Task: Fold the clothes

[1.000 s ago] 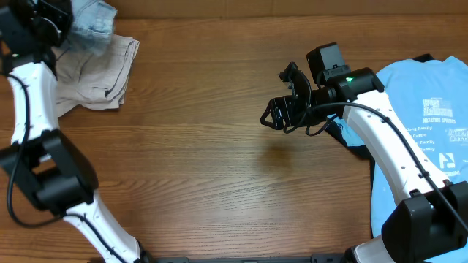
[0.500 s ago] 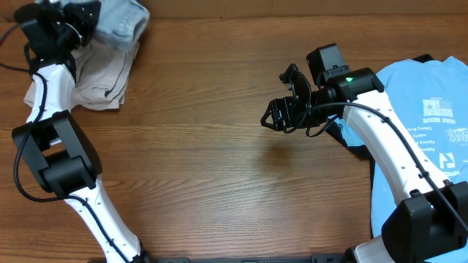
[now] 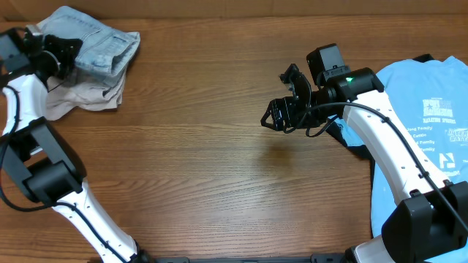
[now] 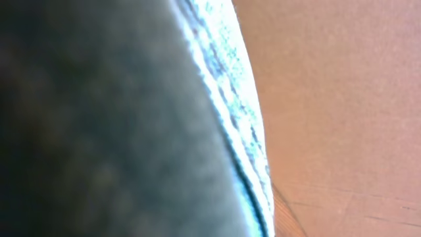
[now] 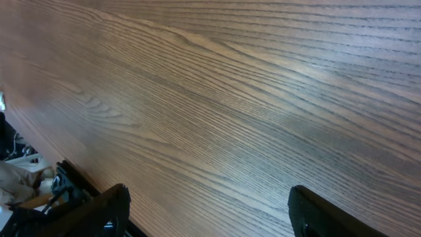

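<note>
Overhead, the left gripper [image 3: 57,57] seems clamped on the jeans [image 3: 102,47], heaped on the beige trousers [image 3: 88,91] at far left; a pull may drag both. The left wrist view shows a dark blur and a strip of denim, so the bite may be thin and slip. In the right wrist view, the right gripper [image 5: 207,210] gapes, empty, above the table [image 5: 230,99].

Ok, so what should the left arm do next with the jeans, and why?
Probably lay the jeans down on the trousers and let go. The left gripper, jaws shut, seems to hold their edge, and they lie bunched on the trousers in the far corner. The right gripper hangs open over bare wood, free to help.
</note>
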Robot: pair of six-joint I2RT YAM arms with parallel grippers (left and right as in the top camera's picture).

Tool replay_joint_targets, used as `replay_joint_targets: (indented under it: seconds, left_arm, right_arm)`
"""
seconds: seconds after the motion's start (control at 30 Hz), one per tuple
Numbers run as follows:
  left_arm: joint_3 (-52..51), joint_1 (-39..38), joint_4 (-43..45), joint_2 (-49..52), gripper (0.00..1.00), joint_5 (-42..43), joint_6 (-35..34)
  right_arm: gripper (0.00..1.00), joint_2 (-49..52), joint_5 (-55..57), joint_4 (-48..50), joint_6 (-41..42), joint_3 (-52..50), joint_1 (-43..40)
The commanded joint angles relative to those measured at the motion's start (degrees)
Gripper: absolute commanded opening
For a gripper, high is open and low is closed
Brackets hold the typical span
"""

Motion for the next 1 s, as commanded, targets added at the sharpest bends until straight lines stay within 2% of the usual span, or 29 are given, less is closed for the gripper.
replay_joint_targets:
  seconds: [0.0, 0.07, 0.1, 0.13, 0.23, 0.33, 0.5, 0.53, 0.63, 0.67, 0.7, 0.73, 0.77, 0.87, 0.97]
  left_arm:
    - [1.64, 1.95, -1.77, -2.91, 0.22, 2.34, 3.19]
    - [1.64, 2.01, -4.76, -2.91, 0.34, 0.94, 4.55]
    - [1.64, 2.01, -6.29, -2.91, 0.56, 0.39, 5.49]
    - [1.64, 2.01, -7.78, -2.97, 0.69, 0.55, 6.49]
    - [1.64, 2.14, -13.31, -3.91, 0.8, 0.9, 8.92]
    - [1.64, 2.6, -19.04, -7.06, 0.87, -2.64, 11.52]
    - [1.64, 2.69, -26.99, -16.04, 0.89, -10.69, 15.65]
    - [1.64, 2.62, -27.89, -17.77, 0.88, -12.02, 16.61]
    - [1.64, 1.33, -28.52, -21.31, 0.75, -17.27, 18.43]
    - [1.64, 0.46, -27.91, -21.68, 0.61, -19.67, 18.62]
    - [1.62, -0.37, -27.04, -21.68, 0.36, -21.86, 18.62]
    - [1.46, -1.31, -25.92, -21.22, 0.17, -24.2, 18.82]
    - [1.36, -2.32, -24.76, -20.52, 0.04, -26.05, 19.63]
    - [1.33, -5.03, -22.36, -16.48, 0.04, -27.89, 23.43]
    - [1.33, -6.27, -21.62, -10.69, 0.04, -27.85, 23.74]
  right_arm:
    - [0.8, -0.57, -0.52, 0.13, 0.2, 0.09, 0.15]
    - [0.8, -0.57, -0.5, 0.13, 0.2, 0.09, 0.15]
    - [0.8, -0.57, -0.52, 0.13, 0.2, 0.09, 0.15]
    - [0.8, -0.57, -0.52, 0.11, 0.2, 0.09, 0.15]
    - [0.8, -0.57, -0.52, 0.11, 0.2, 0.09, 0.15]
    - [0.8, -0.57, -0.52, -0.11, 0.2, 0.09, 0.15]
    - [0.8, -0.57, -0.48, 0.02, 0.2, 0.09, 0.15]
    - [0.8, -0.57, -0.48, 0.11, 0.2, 0.09, 0.15]
    - [0.8, -0.57, -0.48, 0.42, 0.2, 0.09, 0.15]
    - [0.8, -0.57, -0.48, 0.63, 0.2, 0.09, 0.15]
    - [0.8, -0.57, -0.48, 0.98, 0.2, 0.09, 0.15]
    - [0.81, -0.57, -0.48, 1.31, 0.2, 0.09, 0.15]
    - [0.81, -0.57, -0.5, 1.6, 0.22, 0.09, 0.15]
    - [0.81, -0.57, -0.52, 1.53, 0.22, 0.09, 0.15]
    - [0.8, -0.57, -0.55, 0.72, 0.48, 0.09, 0.15]
